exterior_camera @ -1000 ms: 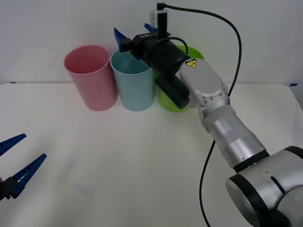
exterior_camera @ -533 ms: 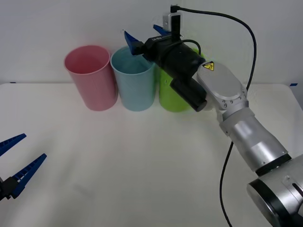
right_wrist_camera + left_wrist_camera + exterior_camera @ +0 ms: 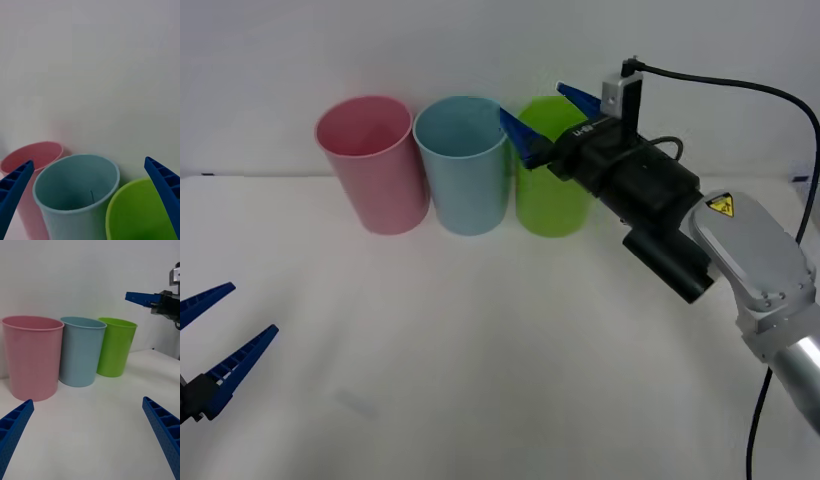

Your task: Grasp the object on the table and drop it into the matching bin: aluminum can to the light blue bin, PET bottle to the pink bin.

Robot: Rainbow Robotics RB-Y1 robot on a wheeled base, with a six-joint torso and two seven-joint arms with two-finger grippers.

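While the right gripper (image 3: 550, 120) hangs in the air with its ribbed blue fingers (image 3: 165, 187) spread apart and nothing between them, it sits above the bin rims, over the lime green bin (image 3: 552, 190) and just beside the light blue bin (image 3: 464, 165). Three smooth, slightly tapered plastic bins stand in a tight row along the far edge of the counter (image 3: 480, 350), against a plain pale wall: the pink bin (image 3: 372, 165), the light blue one and the green one, rims nearly touching. Whether the aluminum can lies inside the light blue bin cannot be told; its visible inner wall is bare. Wide flat white counter surface lies open in front of the row. At the near left edge, the left gripper (image 3: 210, 345) waits low, fingers apart, well clear of the bins.
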